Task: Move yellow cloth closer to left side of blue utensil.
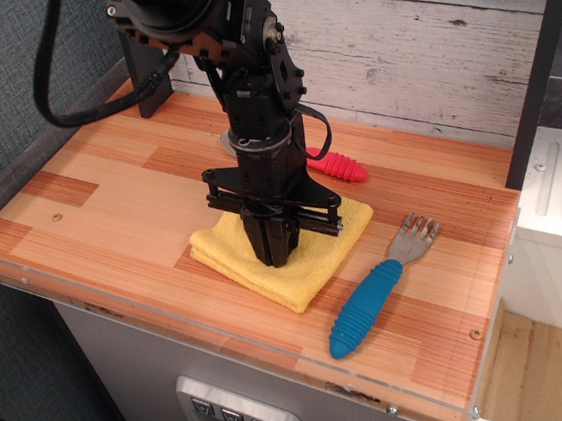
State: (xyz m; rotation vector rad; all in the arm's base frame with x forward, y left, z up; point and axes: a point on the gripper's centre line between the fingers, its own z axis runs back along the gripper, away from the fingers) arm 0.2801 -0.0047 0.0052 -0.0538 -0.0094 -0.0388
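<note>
A red ribbed spoon handle [341, 166] lies on the wooden table [98, 189].

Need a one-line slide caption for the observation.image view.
Gripper pressed on yellow cloth, left of the blue fork.

Lab mock kitchen: wooden counter [89, 205] beside plank backdrop [415, 46].

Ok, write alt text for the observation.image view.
A black robot gripper presses down on a folded yellow cloth on a wooden table. A blue-handled fork lies right of the cloth, a red-handled utensil behind it.
</note>
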